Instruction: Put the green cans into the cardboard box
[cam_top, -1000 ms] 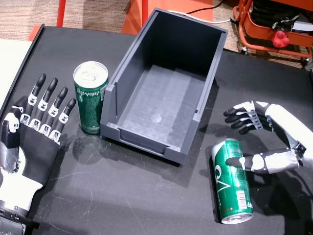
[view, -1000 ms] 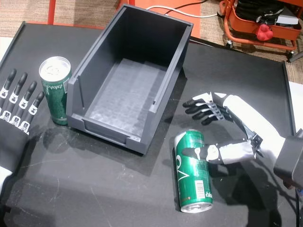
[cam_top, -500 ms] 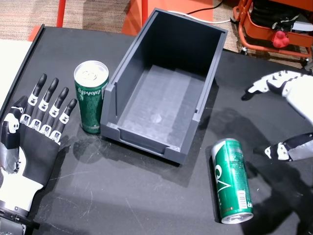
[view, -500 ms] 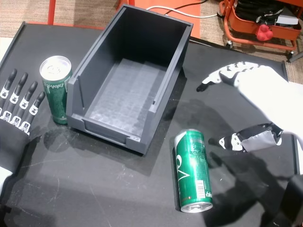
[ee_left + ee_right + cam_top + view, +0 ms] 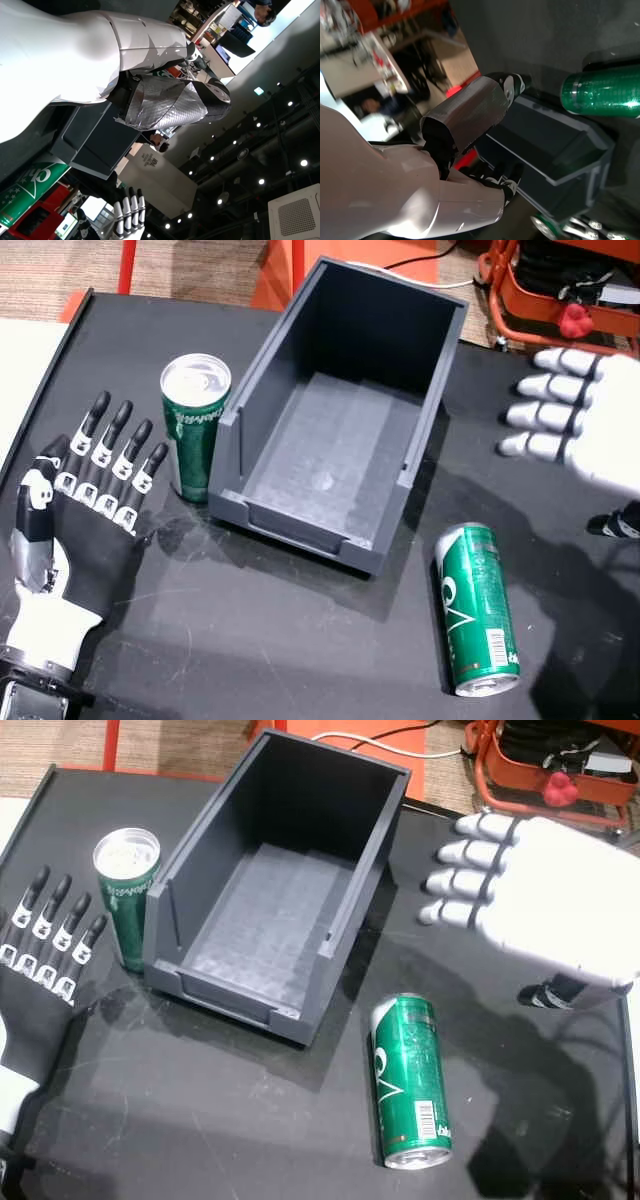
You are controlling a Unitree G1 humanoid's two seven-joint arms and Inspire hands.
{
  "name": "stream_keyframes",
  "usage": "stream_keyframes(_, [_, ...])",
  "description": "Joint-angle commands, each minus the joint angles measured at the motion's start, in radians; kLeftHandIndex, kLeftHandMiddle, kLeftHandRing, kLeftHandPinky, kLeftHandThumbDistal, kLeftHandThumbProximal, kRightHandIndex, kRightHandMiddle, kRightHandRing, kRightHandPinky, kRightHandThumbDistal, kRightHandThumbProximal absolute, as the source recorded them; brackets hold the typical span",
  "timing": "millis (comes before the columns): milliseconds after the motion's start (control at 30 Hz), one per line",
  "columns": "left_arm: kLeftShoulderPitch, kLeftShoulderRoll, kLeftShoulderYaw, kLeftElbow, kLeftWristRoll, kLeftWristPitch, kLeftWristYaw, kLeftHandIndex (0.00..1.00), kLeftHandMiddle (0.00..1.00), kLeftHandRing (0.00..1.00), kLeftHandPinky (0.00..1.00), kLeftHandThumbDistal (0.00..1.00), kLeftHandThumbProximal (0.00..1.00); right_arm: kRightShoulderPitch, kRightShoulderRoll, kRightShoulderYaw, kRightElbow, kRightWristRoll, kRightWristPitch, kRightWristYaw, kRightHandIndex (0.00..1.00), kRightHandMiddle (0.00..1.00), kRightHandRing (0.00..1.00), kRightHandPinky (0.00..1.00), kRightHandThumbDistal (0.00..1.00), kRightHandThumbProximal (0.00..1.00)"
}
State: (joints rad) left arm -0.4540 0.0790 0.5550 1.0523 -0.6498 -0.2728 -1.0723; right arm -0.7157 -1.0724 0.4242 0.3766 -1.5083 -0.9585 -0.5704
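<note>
One green can (image 5: 195, 425) (image 5: 127, 895) stands upright against the left outer wall of the dark grey box (image 5: 270, 360) (image 5: 200, 840), which holds nothing. A second green can (image 5: 477, 605) (image 5: 408, 1078) (image 5: 602, 92) lies on its side on the black table, right of the box's front corner. My left hand (image 5: 85, 510) (image 5: 40, 980) lies flat and open, fingers spread, just left of the upright can. My right hand (image 5: 585, 415) (image 5: 540, 905) hovers open, high above the table to the right of the box, clear of the lying can.
An orange cart (image 5: 560, 290) with a red object (image 5: 572, 318) stands beyond the table's back right corner. Orange frame legs (image 5: 290, 260) rise behind the box. The table's left edge (image 5: 45, 390) runs close to my left hand.
My right hand has let go of the lying can and risen up and to the right, fingers straightened. The can stays where it lay. My left hand has edged slightly toward the upright can.
</note>
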Motion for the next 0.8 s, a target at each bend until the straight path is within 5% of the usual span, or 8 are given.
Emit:
stream_keyframes(0, [0.006,-0.02,-0.01,-0.001,0.006,0.0,-0.015,1.0,0.99,1.0,0.96,0.38,0.79,-0.039,-0.021,0.051,0.014,-0.025,0.006,-0.033,0.95,0.92,0.9,0.88,1.0,0.33])
stream_keyframes(100, [0.008,-0.022,-0.009,-0.004,0.003,0.002,-0.017,1.0,0.98,0.99,0.95,0.37,0.78,-0.073,-0.021,0.1,0.037,-0.015,-0.02,-0.028,0.97,0.94,0.92,0.91,1.0,0.42])
stream_keyframes(367, [0.017,-0.032,-0.015,-0.025,0.005,0.007,-0.016,1.0,0.98,1.0,0.94,0.35,0.78,-0.104,0.012,0.208,0.121,-0.016,-0.014,-0.068,0.94,0.92,0.9,0.9,1.0,0.46])
stream_keyframes(667, [0.027,-0.036,-0.018,-0.045,0.001,0.006,-0.01,1.0,0.96,0.99,0.94,0.37,0.75,-0.109,0.096,0.25,0.228,0.081,-0.037,-0.068,0.92,0.88,0.86,0.83,1.0,0.42])
stream_keyframes(767, [0.035,-0.04,-0.021,-0.064,0.004,-0.009,-0.002,1.0,0.96,0.99,0.94,0.31,0.82,-0.097,0.122,0.241,0.273,0.167,-0.067,-0.031,0.91,0.87,0.85,0.83,1.0,0.39])
